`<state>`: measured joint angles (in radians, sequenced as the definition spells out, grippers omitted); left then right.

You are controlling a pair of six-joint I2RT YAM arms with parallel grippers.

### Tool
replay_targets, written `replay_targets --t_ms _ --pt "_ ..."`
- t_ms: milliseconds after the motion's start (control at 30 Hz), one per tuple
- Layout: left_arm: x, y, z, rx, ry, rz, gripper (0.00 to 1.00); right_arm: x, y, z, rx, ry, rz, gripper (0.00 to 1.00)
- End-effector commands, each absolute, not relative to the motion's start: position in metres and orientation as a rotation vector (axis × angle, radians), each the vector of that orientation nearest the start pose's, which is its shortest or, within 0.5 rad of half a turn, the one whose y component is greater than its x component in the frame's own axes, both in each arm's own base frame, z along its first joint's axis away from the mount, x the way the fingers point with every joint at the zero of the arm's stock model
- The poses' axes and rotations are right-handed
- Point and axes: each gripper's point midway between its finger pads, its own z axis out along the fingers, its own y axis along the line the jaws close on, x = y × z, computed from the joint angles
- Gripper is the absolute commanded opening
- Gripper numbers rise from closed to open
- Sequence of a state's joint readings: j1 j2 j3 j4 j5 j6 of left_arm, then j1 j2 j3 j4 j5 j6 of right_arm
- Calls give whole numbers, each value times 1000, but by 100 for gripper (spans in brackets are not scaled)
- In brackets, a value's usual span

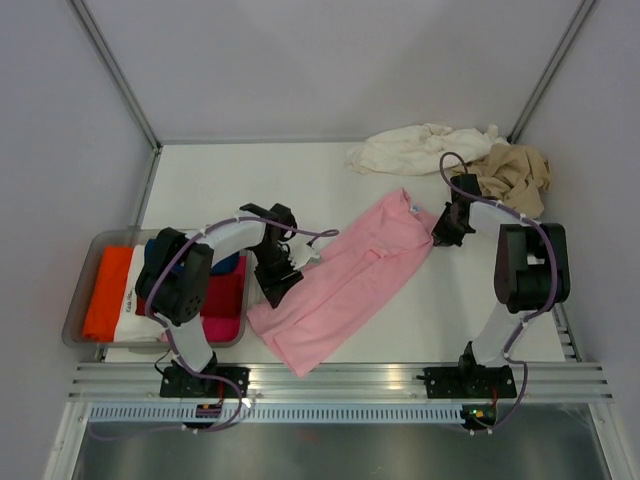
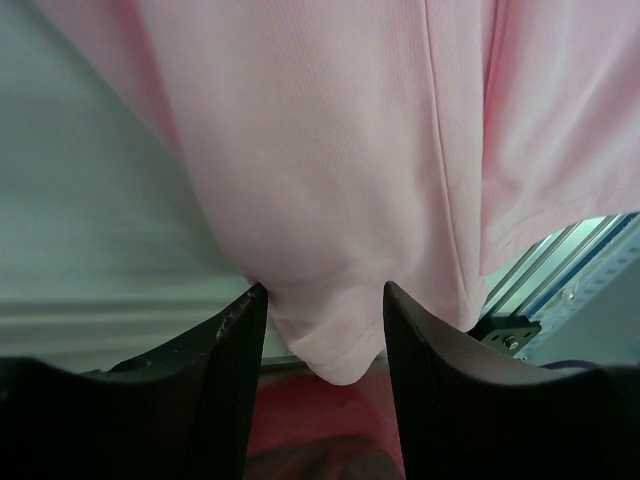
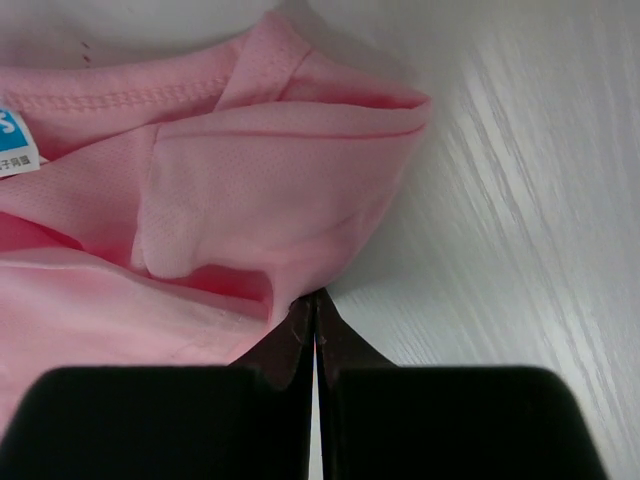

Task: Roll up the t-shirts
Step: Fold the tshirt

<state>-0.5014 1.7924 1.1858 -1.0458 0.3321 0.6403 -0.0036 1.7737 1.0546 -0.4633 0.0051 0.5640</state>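
Pink t-shirt [image 1: 345, 280] lies diagonally, collar [image 1: 408, 200] far-right; left hand [image 2: 322, 295] half open over it, right hand [image 3: 315, 300] clenched.

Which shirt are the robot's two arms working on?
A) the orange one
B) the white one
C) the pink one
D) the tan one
C: the pink shirt lies spread between the arms. Its cloth is under the half-open left tool, and the right tool is shut at its edge.
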Motion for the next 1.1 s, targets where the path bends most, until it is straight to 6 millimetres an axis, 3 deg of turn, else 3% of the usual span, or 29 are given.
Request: replay_targets --t_ms 0,167,233,267,367,433,533,633,767,900,933,967,1000,1033,1067 --pt "197 -150 21 1674 2720 -562 56 394 36 -4 699 2654 162 0" --pt "172 -156 11 1736 2723 -694 56 427 67 -14 626 2686 177 0" --pt "155 -170 12 1772 2734 -825 56 444 81 -7 588 2670 196 0" --pt "150 -175 13 1775 2741 -867 56 447 88 -14 574 2686 196 0" --pt "137 -194 17 1828 2683 -966 56 471 97 -7 544 2666 203 0" --pt "131 -205 20 1842 2641 -1025 56 477 101 -7 534 2666 211 0" --pt "129 -220 30 1817 2607 -1103 56 491 108 -4 496 2656 216 0" --pt "132 -229 40 1798 2562 -1133 56 504 115 12 460 2622 266 1" --pt "137 -231 61 1779 2488 -1085 57 516 111 38 358 2576 238 3" --pt "142 -208 76 1825 2400 -871 57 506 95 71 246 2523 173 6" --pt "144 -201 77 1847 2369 -806 57 503 93 102 220 2458 184 10" --pt "142 -190 76 1878 2345 -744 57 487 86 98 201 2477 170 12" --pt "149 -179 84 1898 2278 -632 57 482 86 109 140 2442 179 16" --pt "155 -170 84 1942 2210 -571 57 472 85 143 104 2369 190 19" --pt "154 -160 80 1968 2198 -531 57 451 86 135 81 2397 212 25"
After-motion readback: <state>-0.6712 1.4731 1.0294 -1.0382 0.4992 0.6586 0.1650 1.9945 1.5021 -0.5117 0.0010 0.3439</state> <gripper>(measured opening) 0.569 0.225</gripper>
